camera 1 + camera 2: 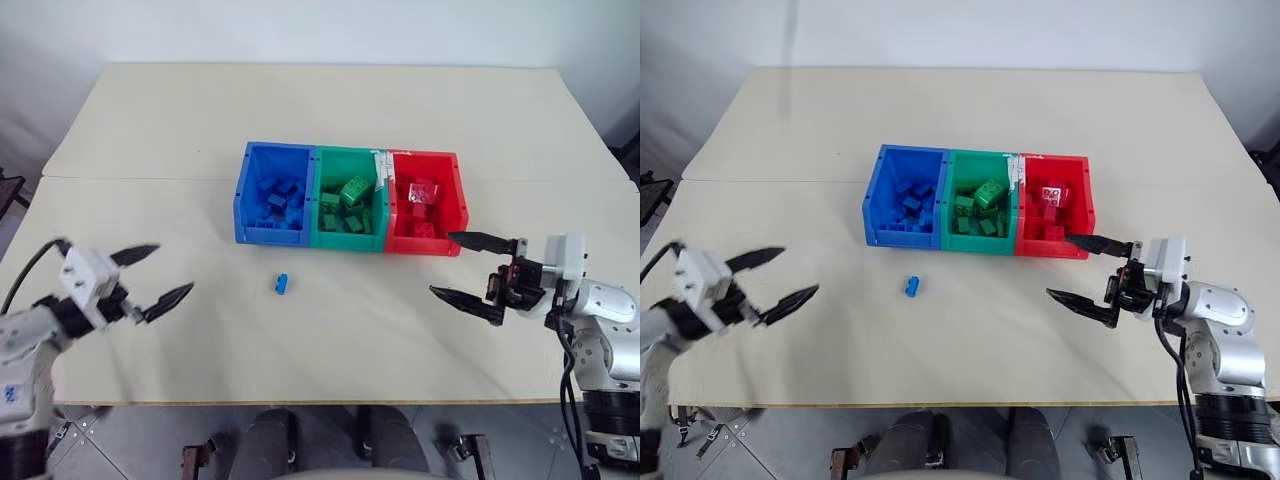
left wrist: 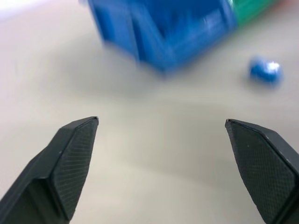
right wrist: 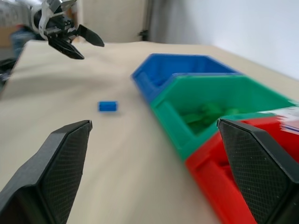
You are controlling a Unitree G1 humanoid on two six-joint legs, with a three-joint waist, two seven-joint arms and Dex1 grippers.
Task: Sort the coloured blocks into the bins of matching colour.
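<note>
Your left gripper (image 1: 148, 273) hangs over the worktop (image 1: 330, 120) near its left edge, claw wide apart w/ nothing between the fingers, tips aimed inward toward the middle. Your right gripper (image 1: 466, 266) sits near the right edge, just in front of the red bin's front right corner, pointing left across the worktop, claw also wide and empty, one finger above the other.

The bins (image 1: 350, 200) stand joined in a row about mid-worktop: blue bin (image 1: 243, 195) on the left, green bin (image 1: 316, 205) in the middle, red bin (image 1: 459, 200) on the right. Each holds a heap of bricks of its own colour; individual bricks in the heaps are hard to tell apart. A white label or tag sits at the green/red divider, print too small to read.

One loose blue block (image 1: 282, 284) lies on the bare worktop, in front of the blue bin's front wall, apart from it and roughly between your two grippers. In the left wrist view it's blurred, studs can't be made out
</note>
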